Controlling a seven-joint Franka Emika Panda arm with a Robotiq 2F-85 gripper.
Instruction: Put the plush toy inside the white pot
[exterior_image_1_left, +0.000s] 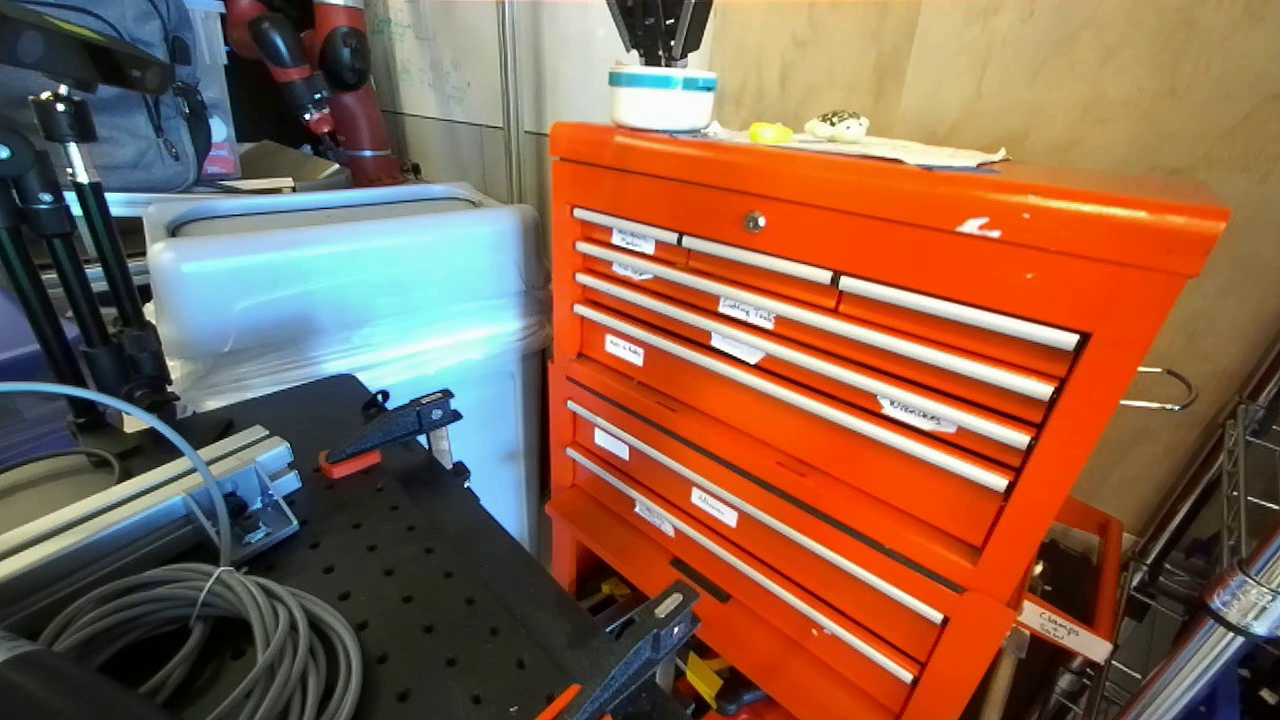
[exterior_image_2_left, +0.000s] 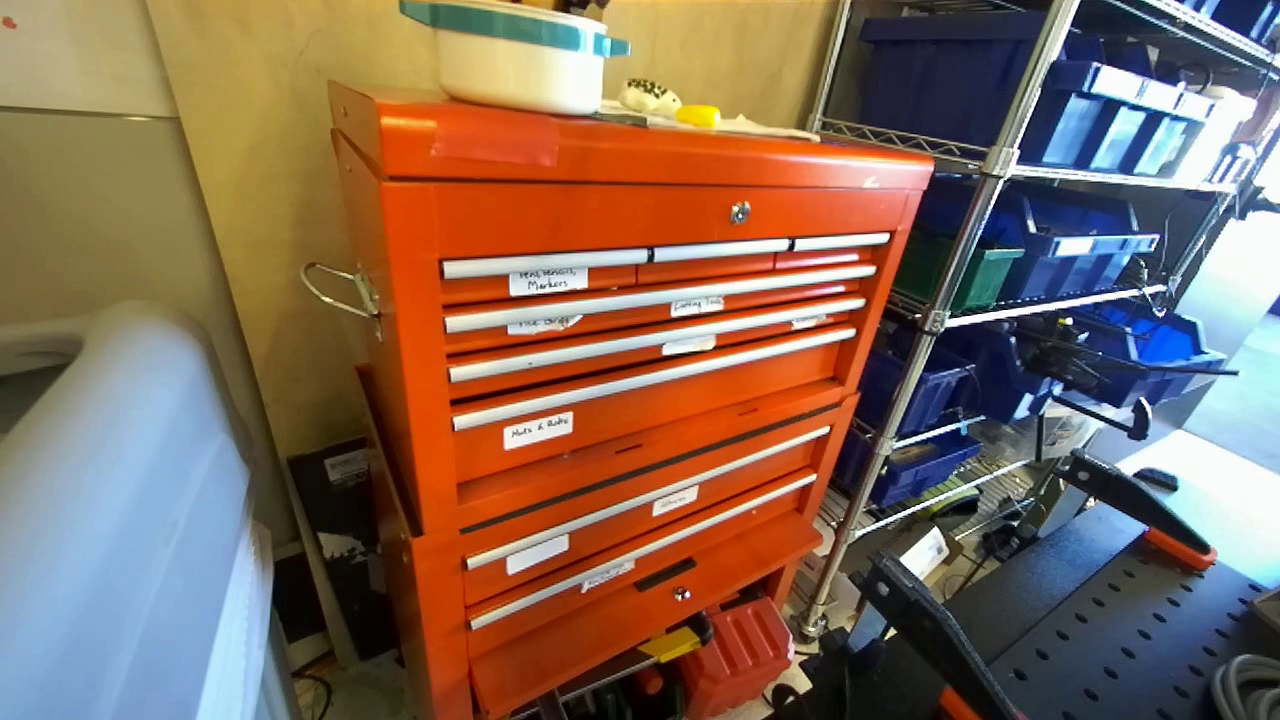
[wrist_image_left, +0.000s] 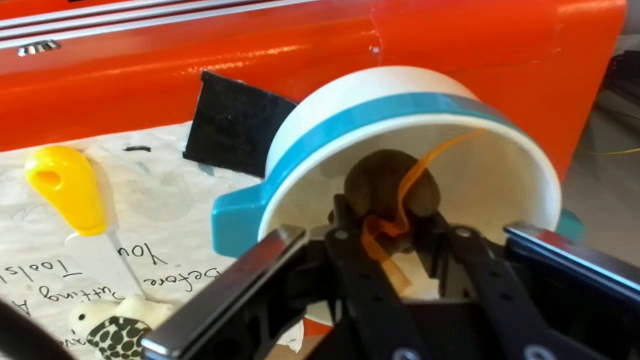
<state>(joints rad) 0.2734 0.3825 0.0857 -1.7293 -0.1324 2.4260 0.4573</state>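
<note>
Gripper (wrist_image_left: 388, 215) flanks plush toy (wrist_image_left: 372, 180) in white pot (wrist_image_left: 380, 82); rounded end away, axis unclear.

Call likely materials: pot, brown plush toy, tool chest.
White pot: probably moulded plastic; smooth, with a soft sheen on the teal band; enamel also possible.
Brown plush toy: likely short-pile fabric; matte, rounded, no highlights; fibres too blurred to confirm.
Orange-red tool chest: likely painted sheet metal; glossy, bright reflections and pale marks like chipped paint.

Plush toy (wrist_image_left: 378, 181) inside pot (wrist_image_left: 400, 82)
</note>
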